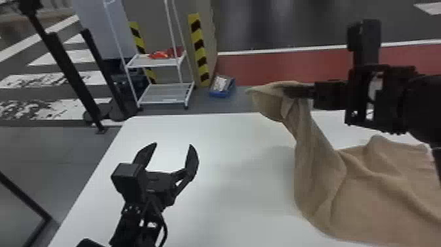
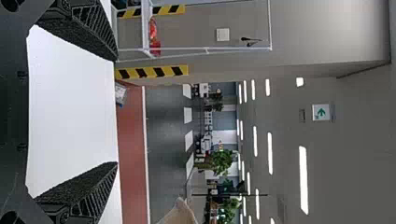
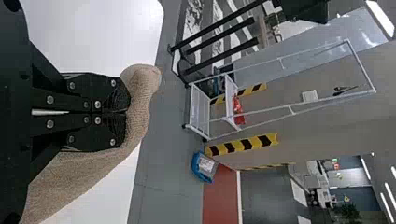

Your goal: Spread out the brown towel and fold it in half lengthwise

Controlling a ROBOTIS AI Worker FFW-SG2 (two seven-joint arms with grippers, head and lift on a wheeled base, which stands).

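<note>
At the upper right of the head view, the right gripper (image 1: 290,91) comes in from the right edge, its fingers closed on a gathered part of the towel (image 1: 377,200). A small flap sticks out to the left past the fingertips, and from there the towel hangs in a twisted, narrow column to the tabletop (image 1: 236,203). The rest spreads in loose folds toward the lower right. At the lower left, the left gripper (image 1: 174,146) is over the tabletop with its fingers wide apart and nothing between them, well apart from the towel. Behind the tabletop, at the upper left, is a white rack (image 1: 167,93) with something red (image 1: 159,55) on a shelf; a blue box (image 1: 222,86) sits on the floor near it.

In the left wrist view, the left gripper (image 2: 116,112) has its fingers spread wide, and a tip of the towel shows beyond them.

In the right wrist view, the fingers of the right gripper (image 3: 126,112) are together, with the towel bunched around their ends.
</note>
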